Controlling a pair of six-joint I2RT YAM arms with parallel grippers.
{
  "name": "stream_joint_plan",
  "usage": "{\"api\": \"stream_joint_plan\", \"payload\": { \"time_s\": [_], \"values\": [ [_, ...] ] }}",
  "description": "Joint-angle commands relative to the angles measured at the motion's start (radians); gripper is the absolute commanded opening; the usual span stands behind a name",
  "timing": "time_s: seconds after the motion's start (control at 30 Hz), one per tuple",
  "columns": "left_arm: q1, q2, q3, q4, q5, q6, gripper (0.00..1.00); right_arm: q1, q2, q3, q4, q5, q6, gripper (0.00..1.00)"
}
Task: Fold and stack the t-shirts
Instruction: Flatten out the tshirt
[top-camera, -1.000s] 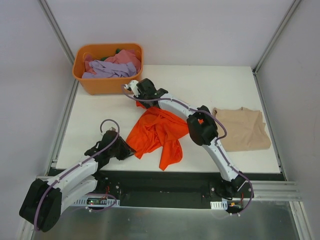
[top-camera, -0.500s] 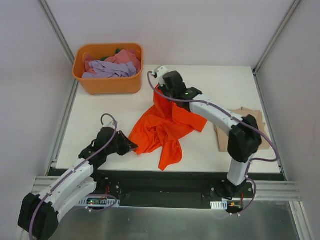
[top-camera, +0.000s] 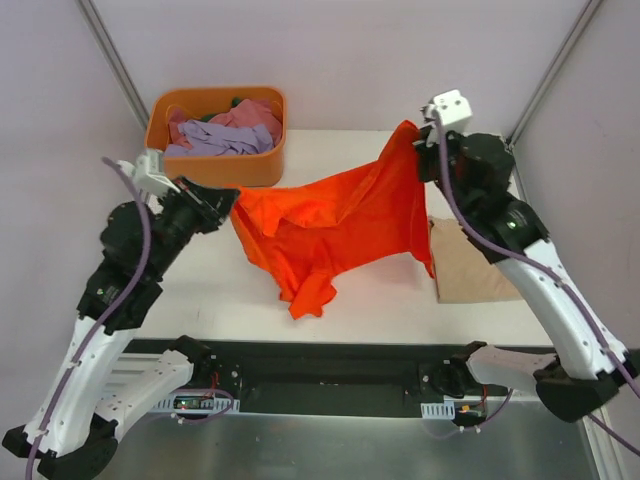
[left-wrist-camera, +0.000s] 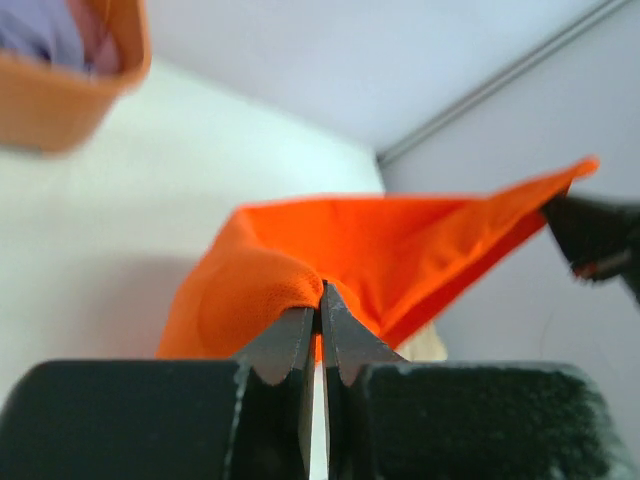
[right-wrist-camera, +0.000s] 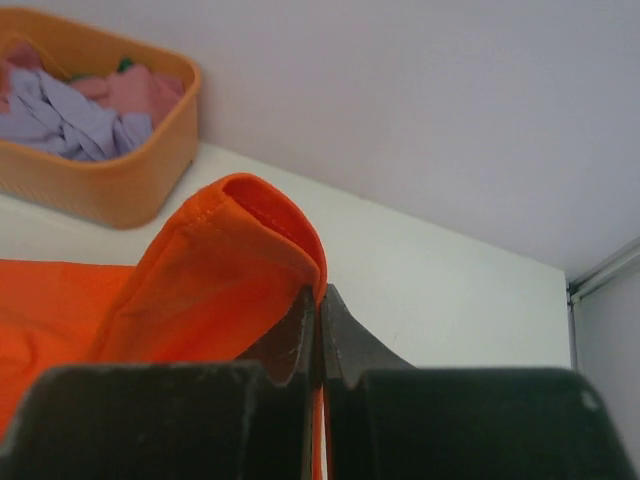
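A bright orange t-shirt hangs stretched in the air between my two grippers, its lower part drooping toward the table. My left gripper is shut on the shirt's left corner; in the left wrist view its jaws pinch the orange cloth. My right gripper is shut on the raised right corner, and the right wrist view shows a fold of the orange shirt clamped at that gripper. A tan t-shirt lies flat at the right of the table, partly hidden by the right arm.
An orange plastic tub at the back left holds lilac and pink shirts; the tub also shows in the right wrist view. Grey walls with metal rails stand close on both sides. The table's front edge runs just below the hanging shirt.
Both grippers closed on the orange shirt and lifted it off the table. The left arm rose and swung up-left, the right arm swung up-right, spreading the shirt between them.
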Motion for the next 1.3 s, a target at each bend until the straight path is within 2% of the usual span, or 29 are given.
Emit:
{"api": "stream_joint_plan", "payload": {
  "time_s": [0.0, 0.17, 0.3, 0.4, 0.57, 0.7, 0.8, 0.93, 1.0, 1.13, 1.27],
  "values": [
    [-0.003, 0.027, 0.261, -0.026, -0.167, 0.126, 0.00, -0.002, -0.147, 0.120, -0.051, -0.063, 0.013, 0.01],
    [-0.003, 0.053, 0.503, -0.028, -0.141, 0.232, 0.00, -0.002, -0.259, 0.231, -0.122, -0.198, 0.062, 0.01],
    [-0.003, 0.051, 0.586, -0.028, -0.128, 0.276, 0.00, -0.002, -0.336, 0.231, -0.102, -0.404, 0.166, 0.01],
    [-0.003, 0.073, 0.612, -0.026, -0.190, 0.299, 0.00, -0.002, -0.350, 0.211, -0.084, -0.406, 0.165, 0.01],
    [-0.003, 0.166, 0.629, -0.009, -0.295, 0.376, 0.00, -0.002, -0.282, 0.185, -0.084, -0.184, 0.061, 0.01],
    [-0.003, 0.303, 0.683, -0.002, -0.438, 0.451, 0.00, -0.036, -0.177, 0.171, -0.067, -0.108, 0.022, 0.01],
    [0.018, 0.437, 0.769, 0.027, -0.495, 0.518, 0.00, -0.120, -0.089, 0.196, -0.047, -0.172, 0.042, 0.01],
    [0.112, 0.619, 0.977, -0.024, -0.399, 0.533, 0.00, -0.253, 0.012, 0.275, -0.021, -0.331, 0.117, 0.01],
    [0.138, 0.633, 1.040, -0.055, -0.345, 0.516, 0.00, -0.315, 0.038, 0.312, -0.010, -0.425, 0.194, 0.01],
    [0.165, 0.593, 1.004, -0.054, -0.288, 0.512, 0.00, -0.376, 0.022, 0.276, 0.045, -0.556, 0.259, 0.01],
    [0.167, 0.474, 0.820, -0.028, -0.248, 0.493, 0.00, -0.384, -0.058, 0.161, 0.074, -0.614, 0.276, 0.03]
  ]
}}
